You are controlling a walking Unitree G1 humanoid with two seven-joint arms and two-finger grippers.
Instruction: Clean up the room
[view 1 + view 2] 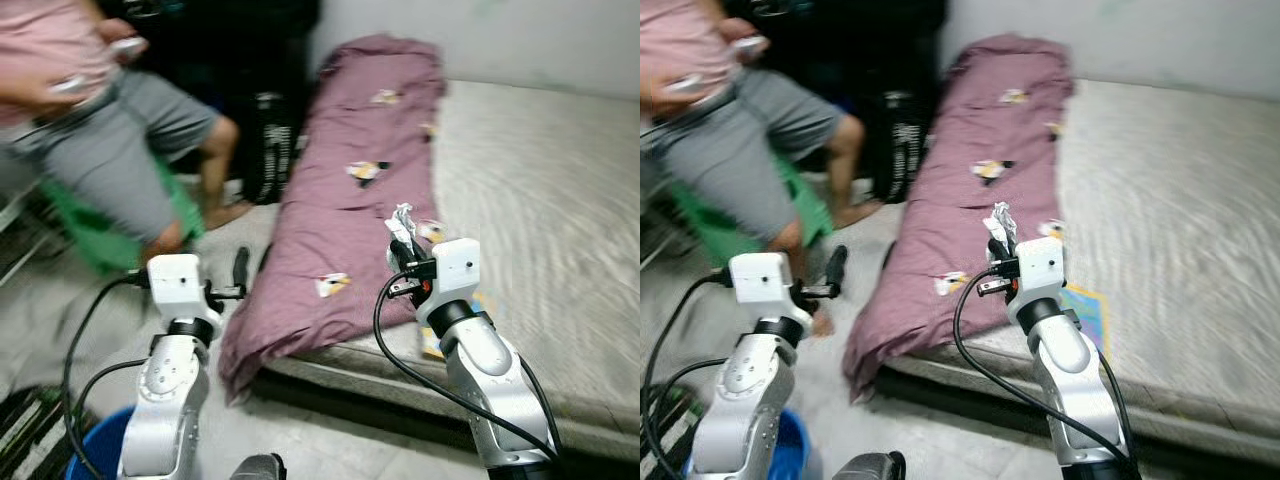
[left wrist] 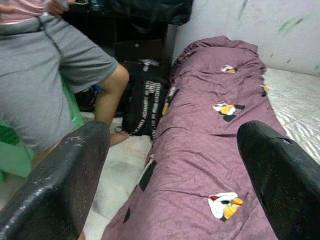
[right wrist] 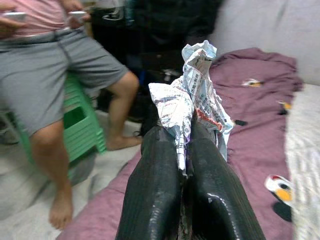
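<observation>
- The right gripper (image 3: 186,150) is pinched tight on a crumpled white printed paper wrapper (image 3: 192,95). In the right wrist view the wad sticks out past the fingertips along the fingers' own line.
- In the left eye view that wrapper (image 1: 401,222) sits at centre frame, lifted clear above the long mauve quilted blanket with cartoon patches (image 1: 350,190) that runs from upper centre down to lower left of the bed.
- The pale grey mattress (image 1: 540,200) fills the right of the frame.
- The left gripper (image 1: 240,268) holds nothing, its two black fingers (image 2: 60,180) spread wide; it points nearly level, forward along the blanket towards its far end.
- The relation that matters: a blue round bin (image 1: 100,445) (only its rim shows) sits in the bottom left corner, beside the left arm and well apart from the wrapper. So the drop, if that is the bin, lies down and to the left of the right gripper, across the robot's body.
- I judge the robot must turn or step left before letting go.
- A seated person in grey shorts (image 1: 110,140) on a green plastic stool (image 1: 90,235) occupies the upper left, near that path.
</observation>
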